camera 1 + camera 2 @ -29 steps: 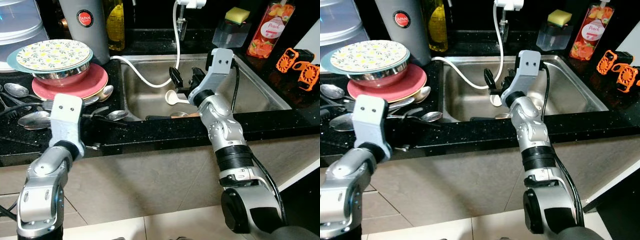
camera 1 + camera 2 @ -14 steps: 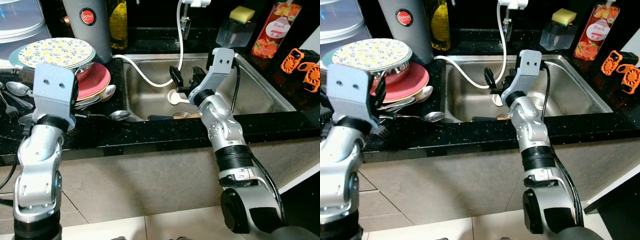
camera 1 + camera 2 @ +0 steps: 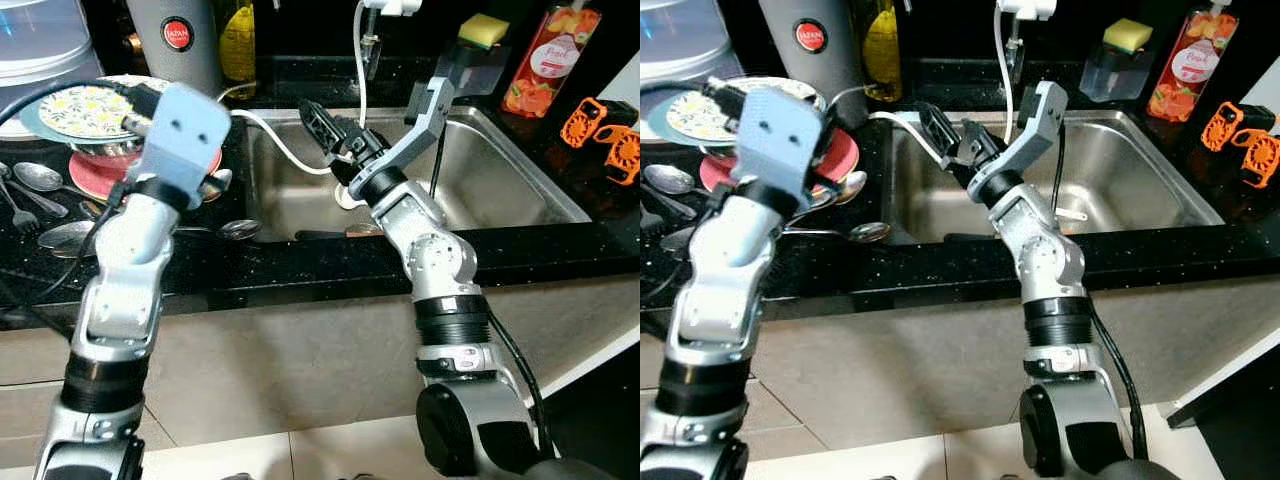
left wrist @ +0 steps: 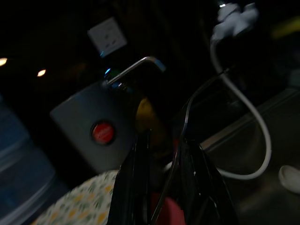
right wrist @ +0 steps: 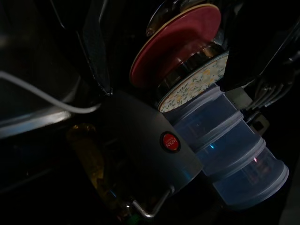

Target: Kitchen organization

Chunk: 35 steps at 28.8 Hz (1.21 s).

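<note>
Right gripper [image 3: 325, 128] raised over the sink [image 3: 500, 170], fingers spread, empty. Left gripper [image 4: 161, 187] above the stacked plates [image 3: 700, 115] on the table [image 3: 300, 275]; fingers slightly apart, a thin piece of cutlery between them, grip undeterminable.

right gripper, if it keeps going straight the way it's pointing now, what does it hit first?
Likely the grey flask. The right gripper points across the sink toward the counter's back left; the plate stack sits just off-line. Depth unclear.

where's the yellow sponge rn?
The yellow sponge sits on top of a clear container on the back counter, behind the sink's right side, just left of the peach bottle.
</note>
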### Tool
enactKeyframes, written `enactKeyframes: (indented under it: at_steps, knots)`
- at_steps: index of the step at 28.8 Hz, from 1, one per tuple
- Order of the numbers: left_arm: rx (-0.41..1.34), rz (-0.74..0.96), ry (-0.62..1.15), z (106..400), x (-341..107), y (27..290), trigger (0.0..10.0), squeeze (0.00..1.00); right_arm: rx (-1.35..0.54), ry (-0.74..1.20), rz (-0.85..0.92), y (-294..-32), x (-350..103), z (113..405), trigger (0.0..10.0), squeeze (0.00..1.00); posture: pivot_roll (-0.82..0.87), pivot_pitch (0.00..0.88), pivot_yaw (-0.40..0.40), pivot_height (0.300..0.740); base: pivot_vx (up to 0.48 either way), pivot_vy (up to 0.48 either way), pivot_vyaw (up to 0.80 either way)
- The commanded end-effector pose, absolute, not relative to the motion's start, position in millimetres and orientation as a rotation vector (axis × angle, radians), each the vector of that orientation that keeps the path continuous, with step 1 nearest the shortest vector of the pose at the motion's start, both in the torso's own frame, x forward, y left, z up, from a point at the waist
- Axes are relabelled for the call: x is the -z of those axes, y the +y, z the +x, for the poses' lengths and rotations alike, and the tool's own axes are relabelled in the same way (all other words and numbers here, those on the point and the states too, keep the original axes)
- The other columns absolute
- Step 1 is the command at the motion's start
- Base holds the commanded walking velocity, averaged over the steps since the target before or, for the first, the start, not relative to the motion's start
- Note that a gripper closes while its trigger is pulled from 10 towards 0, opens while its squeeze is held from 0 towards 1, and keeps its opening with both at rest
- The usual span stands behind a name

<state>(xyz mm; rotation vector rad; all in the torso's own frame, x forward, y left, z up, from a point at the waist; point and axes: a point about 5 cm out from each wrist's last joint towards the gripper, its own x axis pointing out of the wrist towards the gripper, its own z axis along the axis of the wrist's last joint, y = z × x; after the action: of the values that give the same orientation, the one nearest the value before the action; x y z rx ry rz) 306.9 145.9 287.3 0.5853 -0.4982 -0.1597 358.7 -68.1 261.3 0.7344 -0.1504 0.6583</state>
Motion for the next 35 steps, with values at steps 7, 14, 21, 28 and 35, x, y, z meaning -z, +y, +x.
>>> enactKeyframes:
  at_steps: [7,14,21,28,35]
  knots:
    - [0.211,0.696,-0.551,321,-287,130,10.0,0.0,-0.734,-0.133,0.929,-60,-273,348,10.0,0.0,0.12,0.0,-0.035,0.74,0.0,0.0,0.0]
    - [0.238,0.709,-0.574,329,-287,122,10.0,0.0,-0.853,-0.143,0.964,-50,-284,335,10.0,0.0,0.12,0.0,-0.039,0.74,0.0,0.0,0.0]
    - [0.303,0.73,-0.59,334,-282,105,10.0,0.0,-0.881,-0.116,0.961,-40,-286,330,10.0,0.0,0.12,0.0,-0.041,0.74,0.0,0.0,0.0]
    - [0.352,0.755,-0.619,338,-281,89,10.0,0.0,-0.885,-0.089,0.957,-34,-285,327,10.0,0.0,0.11,0.0,-0.036,0.74,0.0,0.0,0.0]
    - [0.396,0.782,-0.608,339,-270,83,10.0,0.0,-0.87,-0.091,0.955,-37,-285,328,10.0,0.0,0.11,0.0,-0.032,0.74,0.0,0.0,0.0]
